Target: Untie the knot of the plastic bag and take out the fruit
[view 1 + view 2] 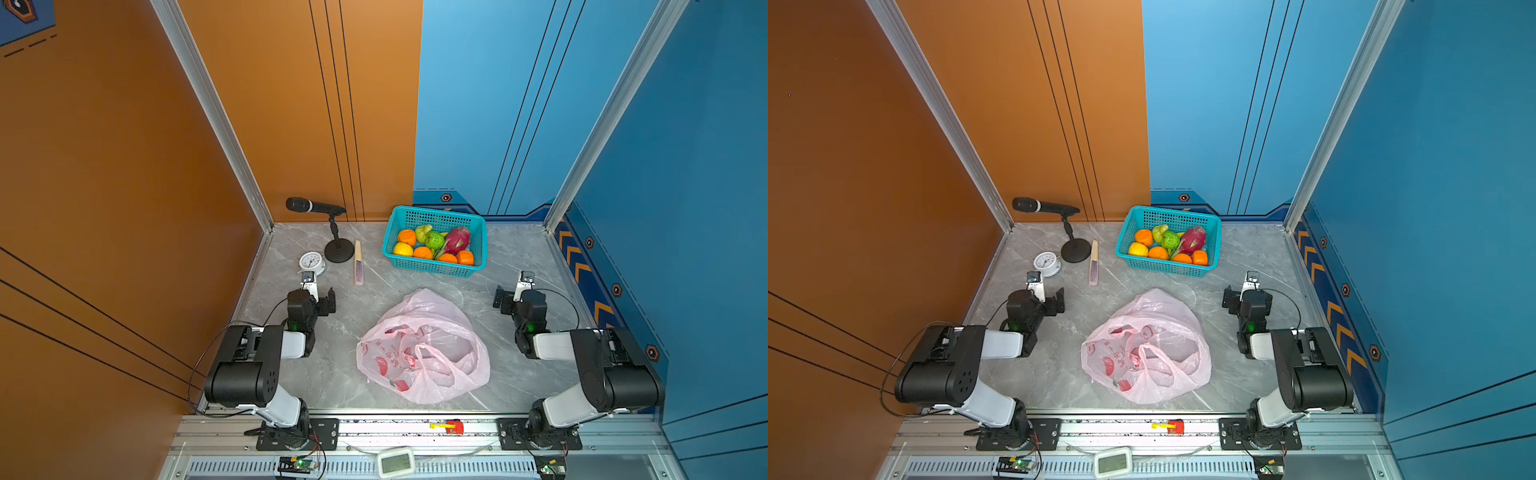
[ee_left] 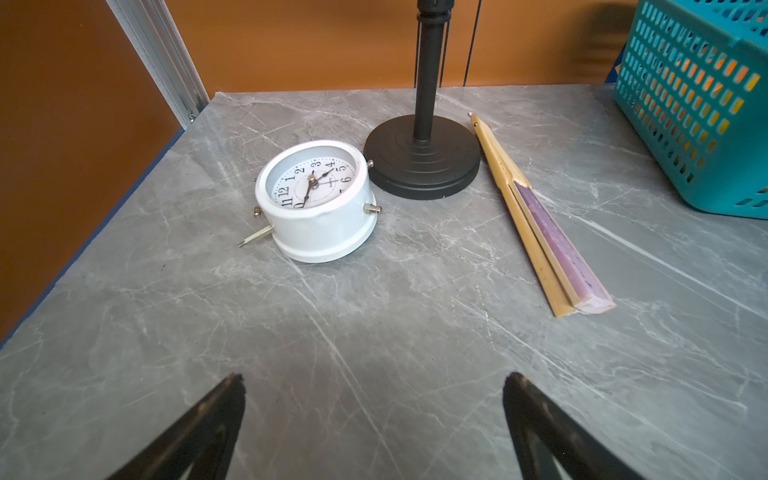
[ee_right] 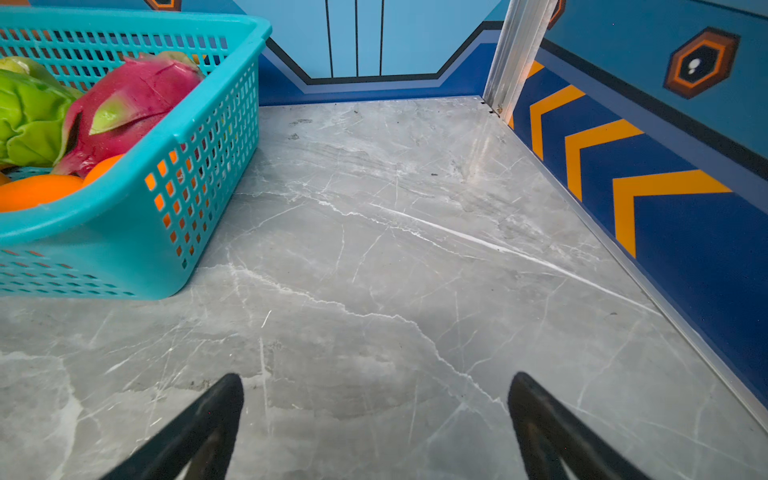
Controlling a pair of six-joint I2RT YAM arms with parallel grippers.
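1. Your left gripper (image 2: 374, 378) hangs wide open over the bare table (image 2: 374, 311), holding nothing; your right gripper (image 3: 376, 376) is just as wide and empty.
2. The plastic bag (image 1: 424, 349) lies slack between your arms; the fruit (image 1: 434, 240) sits in the basket (image 1: 432, 269) behind it.

On the desk (image 1: 365, 303) there is one plastic bag (image 1: 424, 349) and one teal basket (image 1: 436, 214). In the basket I count eight pieces of fruit (image 1: 423, 252): four oranges (image 1: 407, 237), one yellow citrus (image 1: 403, 249), one green pear (image 1: 423, 232), one round green fruit (image 1: 434, 240) and one dragon fruit (image 1: 458, 239). There is also one microphone (image 1: 299, 204) on one stand (image 1: 339, 251), one white clock (image 1: 311, 262) and one folded fan (image 1: 358, 262). The grippers are two: the left gripper (image 2: 374, 379) and the right gripper (image 3: 376, 376).
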